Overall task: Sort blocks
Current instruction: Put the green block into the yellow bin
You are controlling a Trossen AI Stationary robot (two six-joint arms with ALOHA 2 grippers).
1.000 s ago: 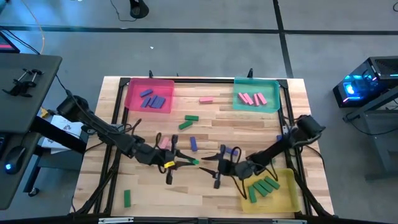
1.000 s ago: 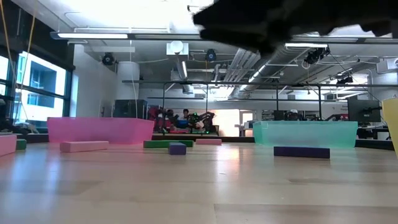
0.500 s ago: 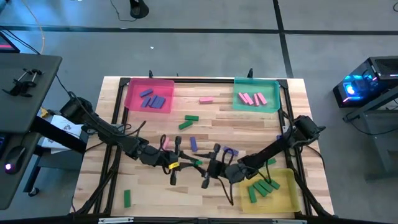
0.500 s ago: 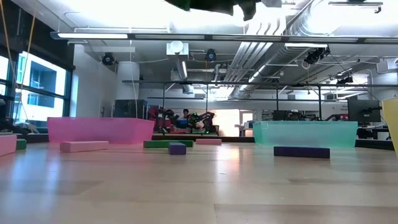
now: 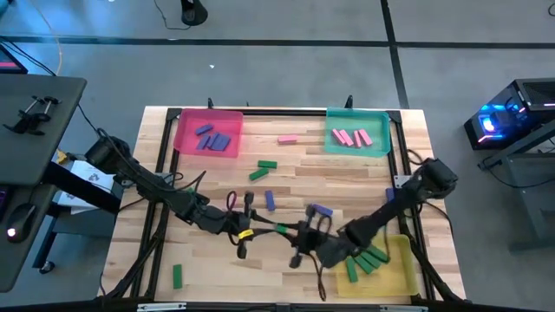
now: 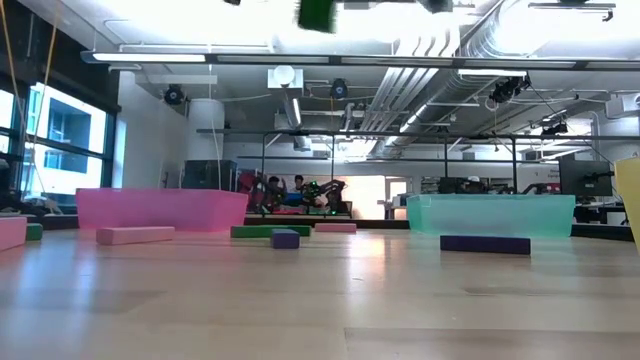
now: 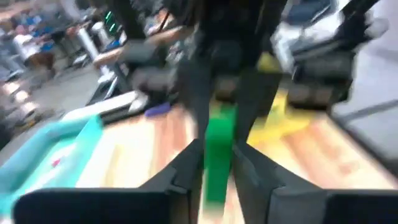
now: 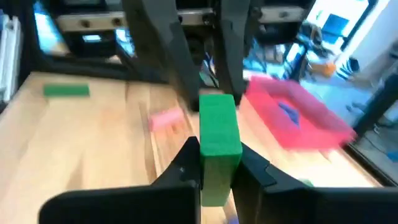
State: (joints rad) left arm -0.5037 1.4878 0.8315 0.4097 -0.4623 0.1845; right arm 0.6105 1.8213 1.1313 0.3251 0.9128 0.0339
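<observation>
A green block (image 5: 279,229) hangs in the air over the middle of the table, between my two grippers, and shows at the top edge of the low view (image 6: 316,12). My left gripper (image 5: 264,229) comes from the table's left and my right gripper (image 5: 299,234) from the right. The right one is shut and the left one is opening on the block's opposite ends. Other blocks lie loose on the wood: green ones (image 5: 262,168), a pink one (image 5: 287,139), blue-purple ones (image 5: 270,201). My left gripper is letting go of the green block's end (image 7: 219,155) between its two fingers, which lie about level and point toward the table's right. The block is lifted clear of the table. My right gripper pinches the block's other end (image 8: 219,149) between its two fingers, level, from the table's right side. The block runs straight on from its fingers toward the left gripper.
A pink tray (image 5: 184,139) with blue-purple blocks stands at the far left. A teal tray (image 5: 378,139) with pink blocks stands at the far right. A yellow tray (image 5: 401,269) with green blocks is at the near right. One green block (image 5: 177,276) lies near the front left.
My right gripper has risen to the green block, out of the top of the low view. My left gripper has carried the block a little toward the table's right, and my right gripper has come in to meet its free end.
</observation>
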